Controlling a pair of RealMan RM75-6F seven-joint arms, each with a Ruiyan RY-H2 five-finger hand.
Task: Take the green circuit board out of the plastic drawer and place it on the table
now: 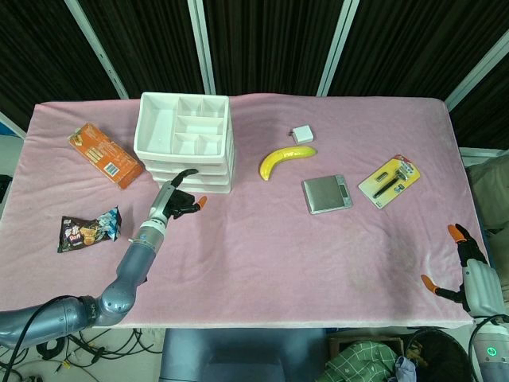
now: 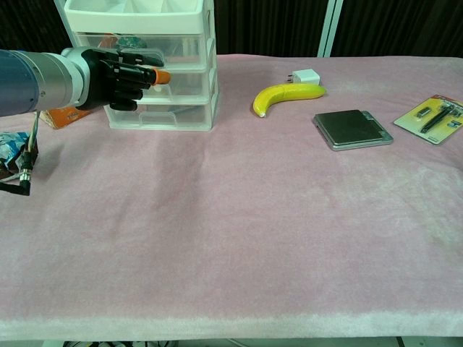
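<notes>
The white plastic drawer unit (image 1: 184, 142) (image 2: 160, 79) stands at the back left of the pink table, all its clear drawers pushed in. Through the top drawer front I see a greenish item (image 2: 131, 41), too hidden to identify as the circuit board. My left hand (image 1: 181, 199) (image 2: 121, 77) hovers right in front of the middle drawer with fingers stretched toward it and nothing in them; whether it touches the drawer cannot be told. My right hand (image 1: 468, 267) hovers empty with fingers apart at the table's right front edge, seen only in the head view.
An orange box (image 1: 105, 155) and a snack bag (image 1: 89, 231) lie left of the drawers. To their right lie a banana (image 1: 285, 159) (image 2: 288, 95), a white charger (image 1: 302, 134), a small scale (image 1: 326, 193) (image 2: 352, 129) and a yellow tool pack (image 1: 389, 181).
</notes>
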